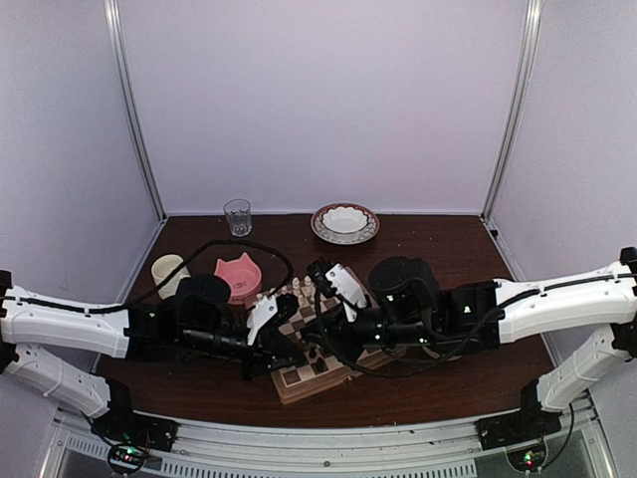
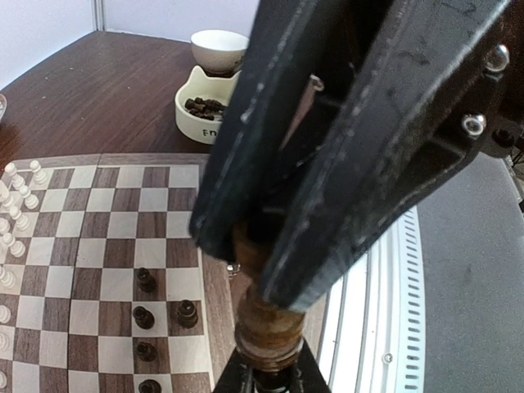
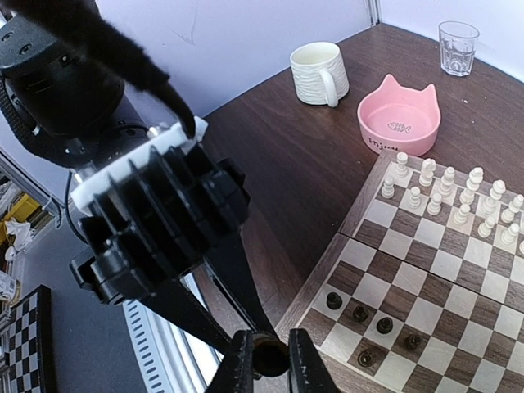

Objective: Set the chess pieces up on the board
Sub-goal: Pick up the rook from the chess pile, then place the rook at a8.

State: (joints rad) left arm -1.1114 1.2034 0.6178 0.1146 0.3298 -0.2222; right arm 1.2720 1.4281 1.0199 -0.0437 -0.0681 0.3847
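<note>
Left gripper clamps dark chessman (head hidden)

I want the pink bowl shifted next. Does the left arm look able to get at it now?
Probably not yet. The pink bowl sits uncovered close beside that arm, but the left gripper is shut on a dark chess piece that the right gripper also pinches, so it is occupied.

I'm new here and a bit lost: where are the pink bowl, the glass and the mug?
pink bowl [image 3: 413,143], right wrist view, front wall.
glass [image 3: 458,51], right wrist view, side wall.
mug [image 3: 311,78], right wrist view, ribbed body.
</note>
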